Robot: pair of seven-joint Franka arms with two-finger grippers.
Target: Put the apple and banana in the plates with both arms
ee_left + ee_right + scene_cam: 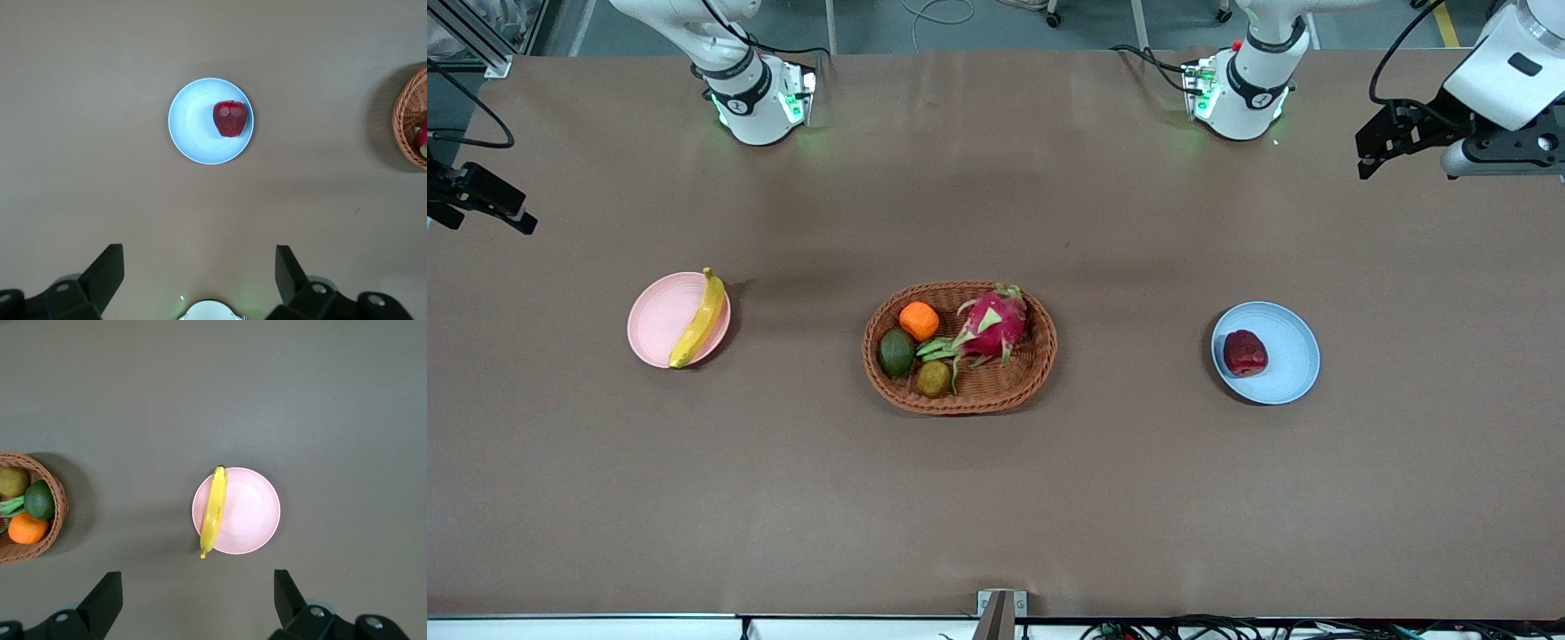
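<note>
The dark red apple lies in the light blue plate toward the left arm's end of the table. The yellow banana lies across the pale pink plate along its rim nearest the basket, with both ends past the rim. My left gripper is open and empty, raised over the table's end near its base; its wrist view shows the apple in the blue plate. My right gripper is open and empty, raised over the other end; its wrist view shows the banana on the pink plate.
An oval brown wicker basket stands mid-table between the plates. It holds a pink dragon fruit, an orange fruit, a dark green fruit and a brownish fruit. The two arm bases stand along the table's edge farthest from the front camera.
</note>
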